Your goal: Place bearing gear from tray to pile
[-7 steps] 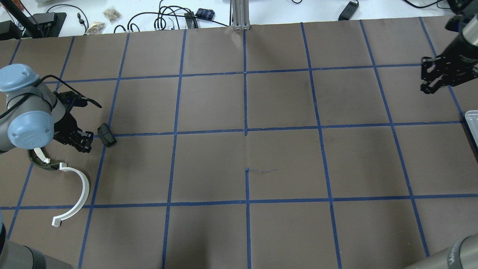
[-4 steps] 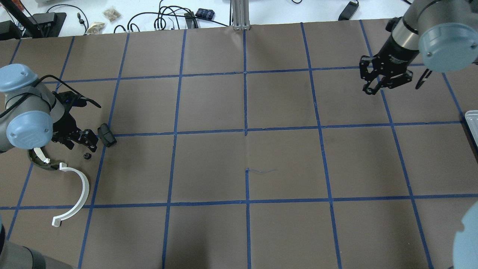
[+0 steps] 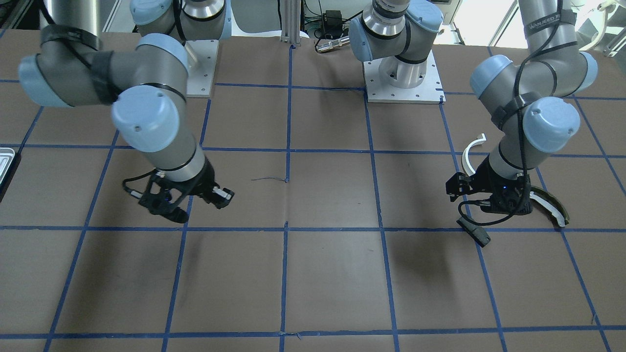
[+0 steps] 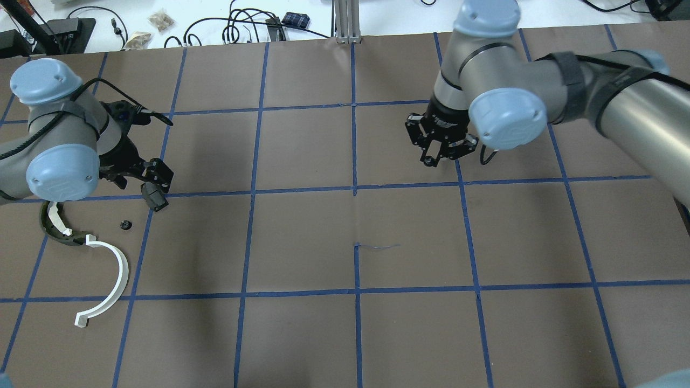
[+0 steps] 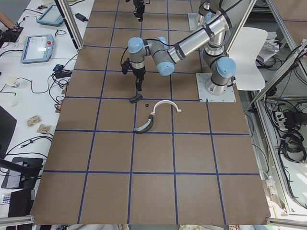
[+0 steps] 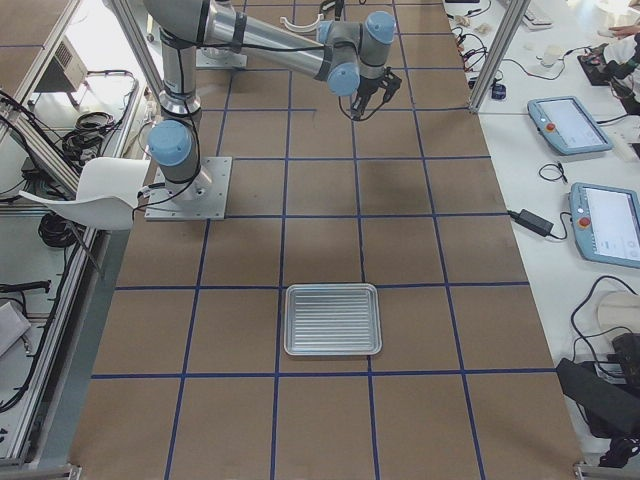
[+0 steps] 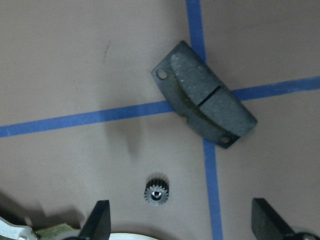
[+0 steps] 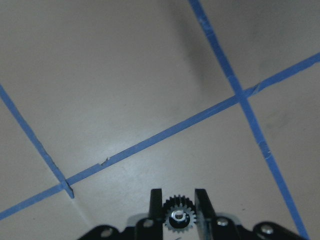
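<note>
My right gripper (image 4: 439,157) is shut on a small black bearing gear (image 8: 177,216) and holds it above the table, right of centre. My left gripper (image 4: 156,178) is open and empty, its jaws wide apart in the left wrist view (image 7: 182,222). It hangs over the pile at the far left. The pile holds a black oblong block (image 4: 154,198), a second small gear (image 4: 125,224) lying loose, a dark olive curved piece (image 4: 54,226) and a white half-ring (image 4: 110,280). The block (image 7: 204,101) and the loose gear (image 7: 157,190) show below the left gripper. The silvery tray (image 6: 290,320) lies at the table's right end.
The table is brown paper with a blue tape grid. Cables and small items lie on the white bench beyond the far edge (image 4: 242,27). A metal post (image 4: 345,21) stands at the far middle. The two arm bases stand on the robot's side (image 3: 401,73).
My right arm has swung from the far right edge toward the table's middle. My left gripper has let go of a gear beside the block and has drawn back toward the far side.
</note>
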### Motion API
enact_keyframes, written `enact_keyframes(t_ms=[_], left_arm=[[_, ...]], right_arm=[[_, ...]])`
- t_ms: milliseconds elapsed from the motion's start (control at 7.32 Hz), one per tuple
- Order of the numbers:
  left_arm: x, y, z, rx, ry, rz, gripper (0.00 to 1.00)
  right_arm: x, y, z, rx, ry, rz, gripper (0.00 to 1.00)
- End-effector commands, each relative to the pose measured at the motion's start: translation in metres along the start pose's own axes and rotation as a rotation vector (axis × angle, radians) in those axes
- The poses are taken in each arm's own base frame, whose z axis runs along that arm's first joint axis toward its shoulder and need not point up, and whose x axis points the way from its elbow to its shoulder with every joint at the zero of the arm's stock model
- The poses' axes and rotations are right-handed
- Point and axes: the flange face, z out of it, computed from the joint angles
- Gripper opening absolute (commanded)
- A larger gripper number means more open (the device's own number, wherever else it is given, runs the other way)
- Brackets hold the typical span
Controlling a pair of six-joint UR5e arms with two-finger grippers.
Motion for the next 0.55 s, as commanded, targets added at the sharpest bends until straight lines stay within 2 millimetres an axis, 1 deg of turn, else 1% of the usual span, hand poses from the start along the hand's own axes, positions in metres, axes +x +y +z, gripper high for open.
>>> enact_keyframes(t_ms=[0, 137, 273, 410], left_arm=[[0.102, -0.015, -0.097, 0.011, -0.003, -0.127, 1.0], [0.143, -0.022, -0.138, 0.038, -0.002, -0.085, 1.0], [0.179, -0.024, -0.172, 0.1, -0.004, -0.027, 1.0], [0.187, -0.014, -0.2, 0.127, -0.004, -0.01, 1.0]], right_arm=[[-0.039, 0.066, 0.058, -0.002, -0.075, 0.022, 0.0], [-0.046, 0.088, 0.086, -0.004, -0.083, 0.02, 0.0], [-0.058, 0.11, 0.102, 0.0, -0.093, 0.017, 0.0], [-0.068, 0.122, 0.112, 0.0, -0.093, 0.011, 0.0]])
